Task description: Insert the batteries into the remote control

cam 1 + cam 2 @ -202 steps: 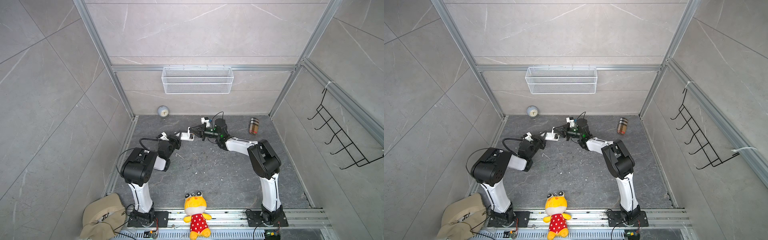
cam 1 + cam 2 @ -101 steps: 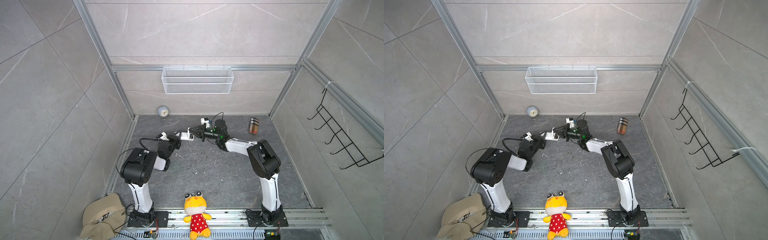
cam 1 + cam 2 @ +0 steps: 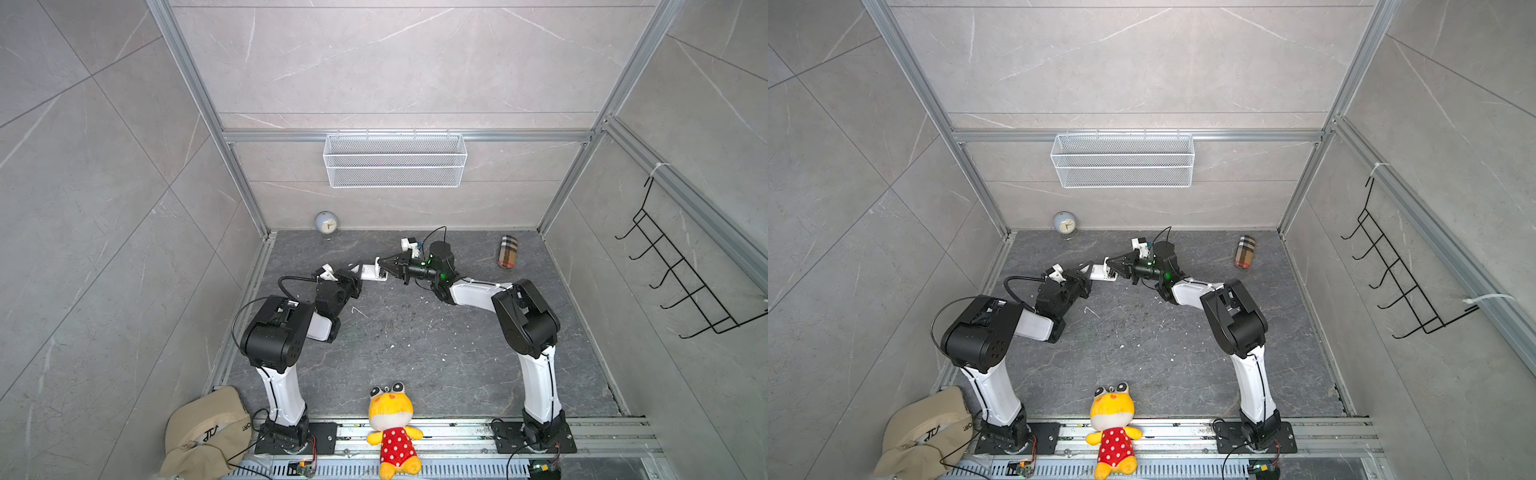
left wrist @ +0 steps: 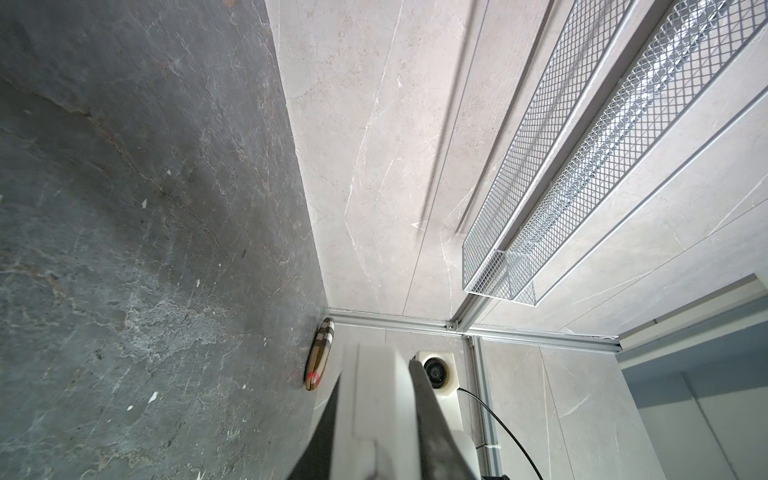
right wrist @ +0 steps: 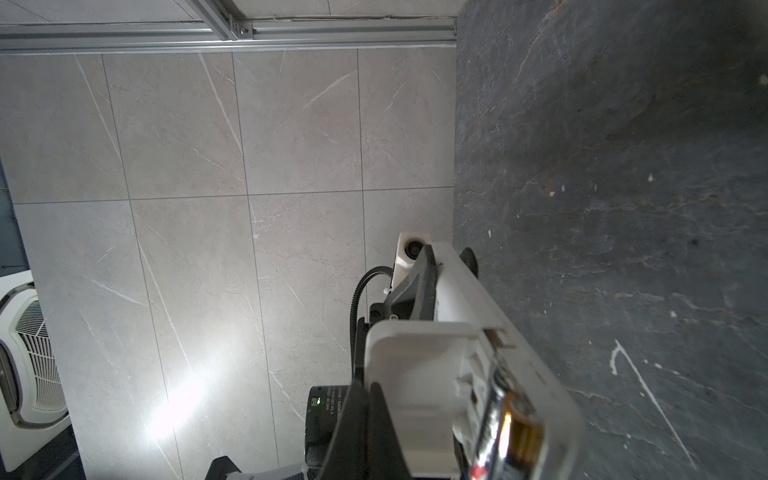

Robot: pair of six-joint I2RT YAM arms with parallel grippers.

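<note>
One dark, gold-banded battery [image 5: 515, 430] shows in the white remote control [image 5: 415, 374].

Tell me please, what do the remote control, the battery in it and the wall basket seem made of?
The remote control looks like hard plastic, matte white, with moulded edges. The battery seems metal under a glossy black-and-gold wrap; it glares brightly. The basket is probably metal wire mesh, white or silvery; coating unclear.

Dark slate floor [image 3: 415, 340]: clock [image 3: 326, 224] back left, plaid pouch [image 3: 508, 252] back right.
</note>
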